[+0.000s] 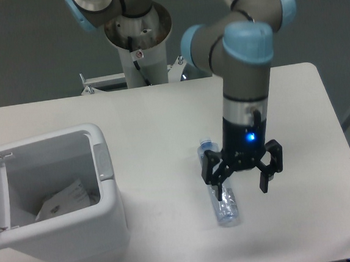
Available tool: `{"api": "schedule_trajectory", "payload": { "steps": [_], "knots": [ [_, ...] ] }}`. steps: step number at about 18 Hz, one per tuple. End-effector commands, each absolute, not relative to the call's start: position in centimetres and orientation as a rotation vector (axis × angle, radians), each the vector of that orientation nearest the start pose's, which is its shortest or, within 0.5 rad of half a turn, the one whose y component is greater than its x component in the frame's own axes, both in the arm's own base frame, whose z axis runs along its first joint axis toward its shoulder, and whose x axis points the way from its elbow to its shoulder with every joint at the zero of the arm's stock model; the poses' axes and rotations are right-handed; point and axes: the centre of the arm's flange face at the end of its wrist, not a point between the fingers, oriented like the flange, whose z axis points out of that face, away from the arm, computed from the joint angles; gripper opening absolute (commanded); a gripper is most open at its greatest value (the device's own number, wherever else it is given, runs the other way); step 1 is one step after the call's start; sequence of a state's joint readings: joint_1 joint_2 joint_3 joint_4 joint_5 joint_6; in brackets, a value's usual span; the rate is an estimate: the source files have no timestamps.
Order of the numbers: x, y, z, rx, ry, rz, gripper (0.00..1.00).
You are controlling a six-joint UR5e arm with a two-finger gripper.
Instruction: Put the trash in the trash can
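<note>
The arm reaches down at a slant, its pincer [241, 184] spread wide and empty over the bottle [220, 191] lying on the desk [290, 121].

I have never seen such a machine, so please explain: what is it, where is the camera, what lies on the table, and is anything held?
This is a robot arm, grey with light blue joints, seen by one fixed camera looking down at a white table. Its black gripper, with open jaws, hangs over a clear plastic water bottle with a blue cap, which lies flat. Nothing is held. At the left stands a white plastic rectangular trash can, lid open, with a flat white paper wrapper inside.
</note>
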State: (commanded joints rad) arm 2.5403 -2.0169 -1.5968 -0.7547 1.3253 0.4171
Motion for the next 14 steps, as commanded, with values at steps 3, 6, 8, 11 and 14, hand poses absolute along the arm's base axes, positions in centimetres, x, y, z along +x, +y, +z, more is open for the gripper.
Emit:
{"api": "schedule_trajectory", "payload": {
  "steps": [3, 6, 8, 11, 14],
  "knots": [
    [-45.0, 50.5, 26.3, -2.697, -0.683, -0.027, 0.99],
    [-45.1, 50.7, 23.6, -2.735, -0.661, -0.059, 0.99],
    [-45.1, 50.8, 22.3, -2.756, -0.643, -0.073, 1.00],
    [-45.1, 50.9, 21.0, -2.770, -0.645, -0.089, 1.00],
    [-45.5, 51.0, 20.2, -2.798, -0.628, -0.066, 1.00]
  ]
}}
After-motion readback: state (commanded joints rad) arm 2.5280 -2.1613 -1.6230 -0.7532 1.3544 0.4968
